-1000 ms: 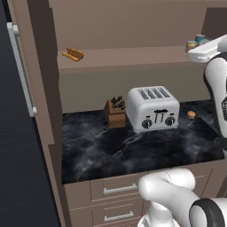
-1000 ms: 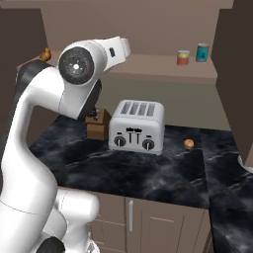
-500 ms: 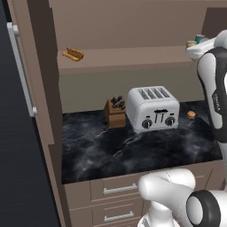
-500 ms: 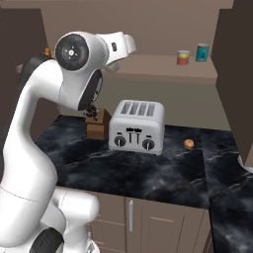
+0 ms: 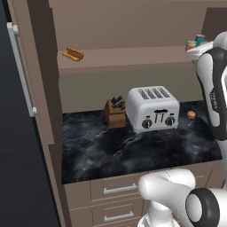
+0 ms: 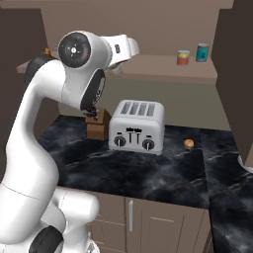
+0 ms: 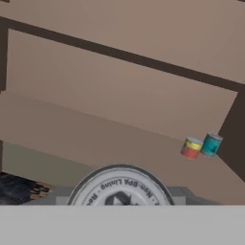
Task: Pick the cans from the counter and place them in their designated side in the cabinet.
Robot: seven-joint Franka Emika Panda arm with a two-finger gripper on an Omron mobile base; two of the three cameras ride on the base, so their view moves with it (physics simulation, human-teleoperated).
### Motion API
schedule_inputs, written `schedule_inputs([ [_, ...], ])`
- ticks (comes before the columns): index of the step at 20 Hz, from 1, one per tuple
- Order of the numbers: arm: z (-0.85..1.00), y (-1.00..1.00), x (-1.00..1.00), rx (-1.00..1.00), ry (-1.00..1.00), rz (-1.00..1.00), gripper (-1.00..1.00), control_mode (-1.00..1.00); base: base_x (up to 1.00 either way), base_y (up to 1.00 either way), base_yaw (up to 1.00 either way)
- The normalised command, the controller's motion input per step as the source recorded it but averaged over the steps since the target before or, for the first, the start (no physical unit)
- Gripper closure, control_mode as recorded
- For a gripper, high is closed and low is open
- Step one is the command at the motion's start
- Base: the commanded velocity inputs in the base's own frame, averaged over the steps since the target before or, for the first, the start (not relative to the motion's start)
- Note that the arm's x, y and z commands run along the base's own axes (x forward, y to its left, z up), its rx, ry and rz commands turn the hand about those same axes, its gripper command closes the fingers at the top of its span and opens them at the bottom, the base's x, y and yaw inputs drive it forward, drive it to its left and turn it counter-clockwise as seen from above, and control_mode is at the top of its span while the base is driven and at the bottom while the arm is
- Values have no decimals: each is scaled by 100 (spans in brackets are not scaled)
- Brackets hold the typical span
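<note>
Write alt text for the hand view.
A can's round pale lid with printed lettering sits close at the bottom, in front of a brown cabinet shelf. Farther along the shelf to the right, a red-orange can and a teal can stand upright side by side.

arm (image 6: 74,64) raised higher, swung toward cabinet shelf (image 6: 163,74)

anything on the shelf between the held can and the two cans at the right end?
Nothing: in the hand view bare shelf board runs from the held can to the red-orange can and teal can.
</note>
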Motion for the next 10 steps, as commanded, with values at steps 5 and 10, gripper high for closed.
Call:
schedule_inputs([
  [5, -9, -16, 0, 0, 0, -2, 100, -100, 0, 0, 0],
  [10, 0, -19, 11, 0, 0, -2, 100, -100, 0, 0, 0],
])
